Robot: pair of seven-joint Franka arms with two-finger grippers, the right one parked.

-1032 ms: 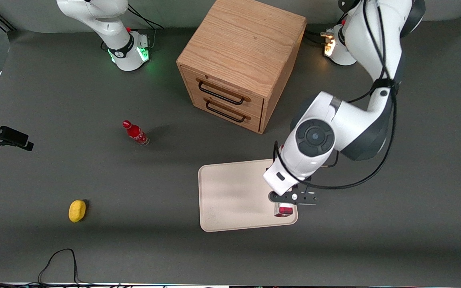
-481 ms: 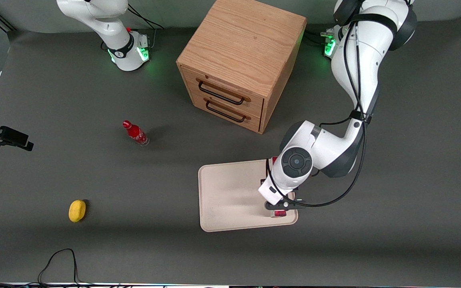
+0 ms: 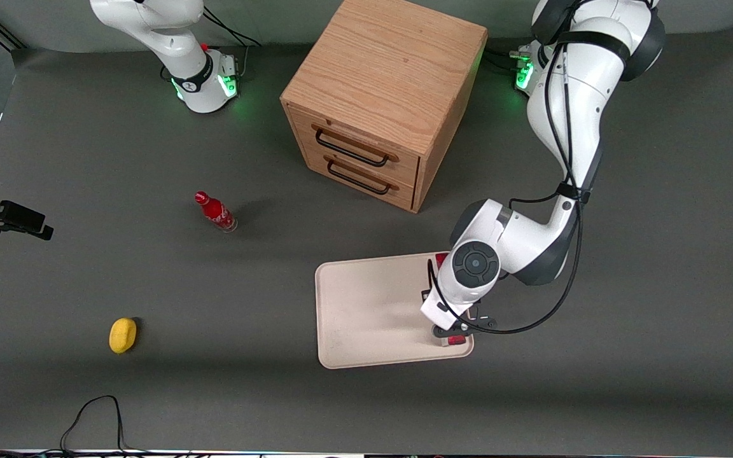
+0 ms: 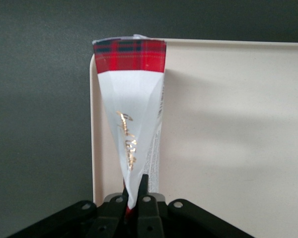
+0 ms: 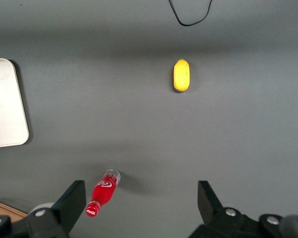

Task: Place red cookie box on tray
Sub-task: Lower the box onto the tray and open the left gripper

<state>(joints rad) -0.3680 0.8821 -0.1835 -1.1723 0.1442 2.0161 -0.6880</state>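
Grey table (image 3: 150, 381): box (image 4: 131, 119) is held clamped in gripper (image 4: 134, 198) low over tray (image 3: 366, 312), at its edge nearest the working arm; placing step is judged under way, release being called for next.

A wooden two-drawer cabinet (image 3: 384, 102) stands at the table's 12 o'clock, turned so its drawer fronts face about 7 o'clock; each front carries a dark bar handle, and both drawers are closed. A small red soda bottle (image 3: 216, 212) with a red cap lies on its side at roughly 9 o'clock from the table's middle, well apart from the cabinet. A yellow lemon-shaped object (image 3: 123, 334) lies at about 8 o'clock, nearer the front camera than the bottle. A black cable (image 3: 96, 413) loops at the 7 o'clock edge.
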